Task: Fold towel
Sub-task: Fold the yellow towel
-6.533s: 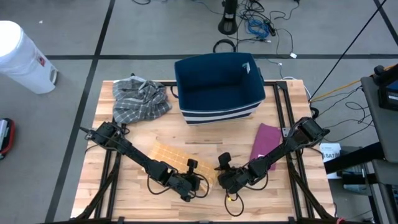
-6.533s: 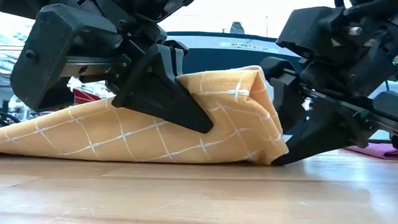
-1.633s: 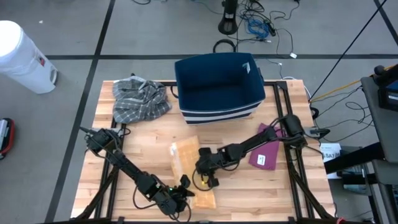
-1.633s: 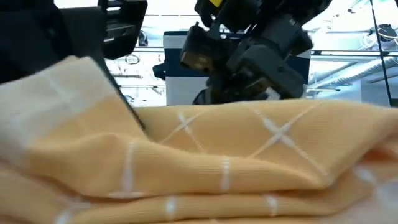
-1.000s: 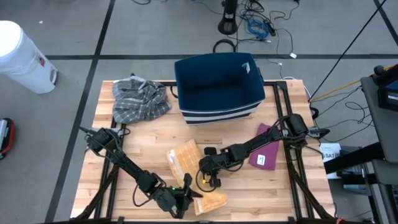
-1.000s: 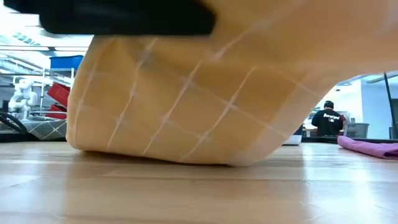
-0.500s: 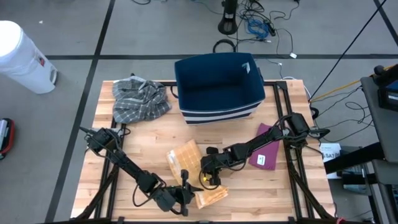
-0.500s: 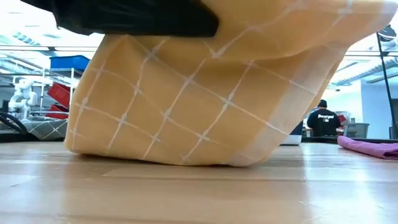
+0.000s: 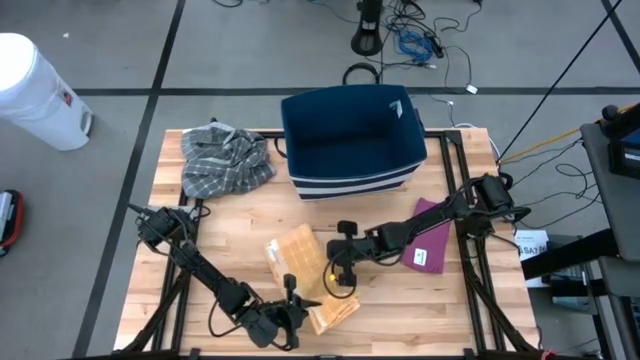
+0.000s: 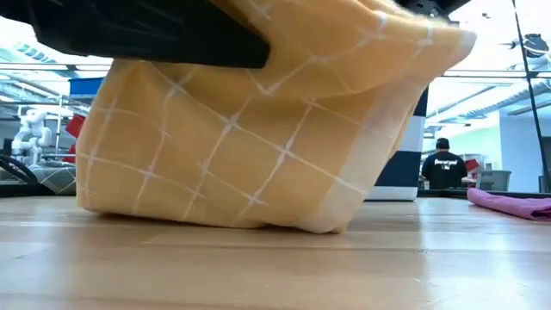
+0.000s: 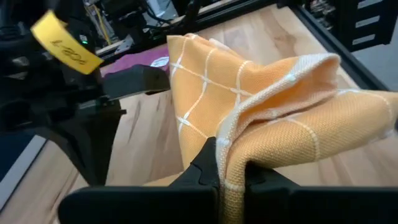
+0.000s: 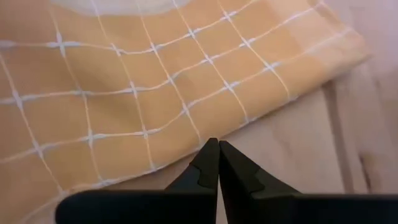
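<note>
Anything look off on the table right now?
The towel is bunched rather than flat: the left tool pinches a rumpled edge and holds it up off the table. The right tool is shut and holds no cloth.

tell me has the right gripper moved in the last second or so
Yes. In the high view the right gripper has shifted slightly toward the blue bin, away from the table's near edge, and is shut beside the orange towel.
</note>
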